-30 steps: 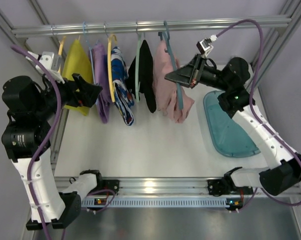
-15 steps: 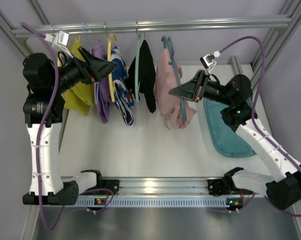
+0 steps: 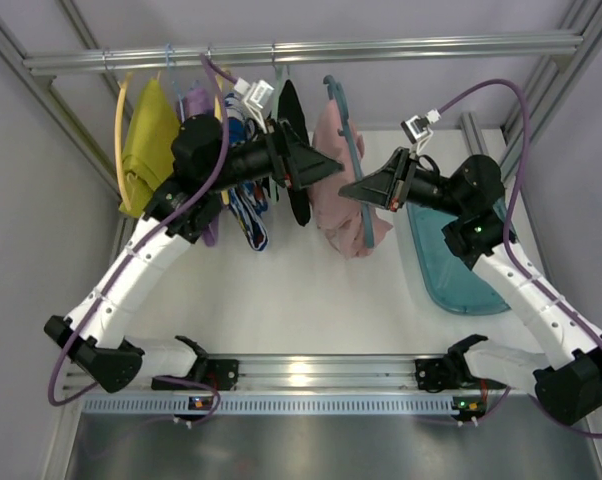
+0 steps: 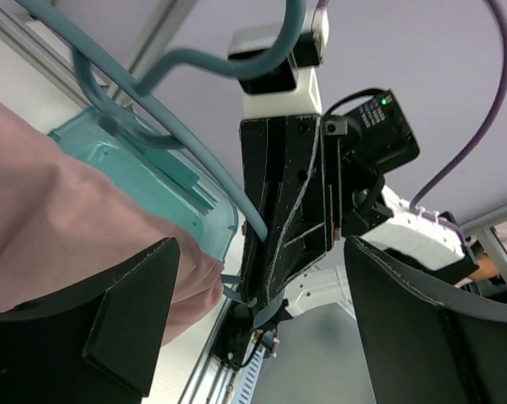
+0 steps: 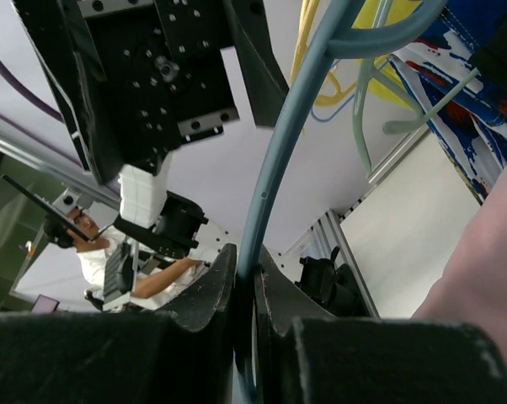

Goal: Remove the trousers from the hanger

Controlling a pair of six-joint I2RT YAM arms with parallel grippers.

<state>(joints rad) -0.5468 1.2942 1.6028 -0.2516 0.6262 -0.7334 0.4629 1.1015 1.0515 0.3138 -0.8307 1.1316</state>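
Note:
The pale pink trousers hang bunched on the grey-blue hanger, whose hook is off the rail. My right gripper is shut on the hanger's arm; in the right wrist view the hanger runs up out of the closed right gripper, with the trousers at the right. My left gripper is open and empty, right beside the trousers' top. In the left wrist view the left gripper is open wide, with the trousers at the left, the hanger and the right gripper ahead.
The rail crosses the back. On it hang a yellow garment, a purple one, a blue patterned one and a black one. A teal tub lies on the table at the right.
My left arm has swung from the far left across to the trousers, its gripper open. My right gripper has brought the hanger with the trousers down off the rail and nearer.

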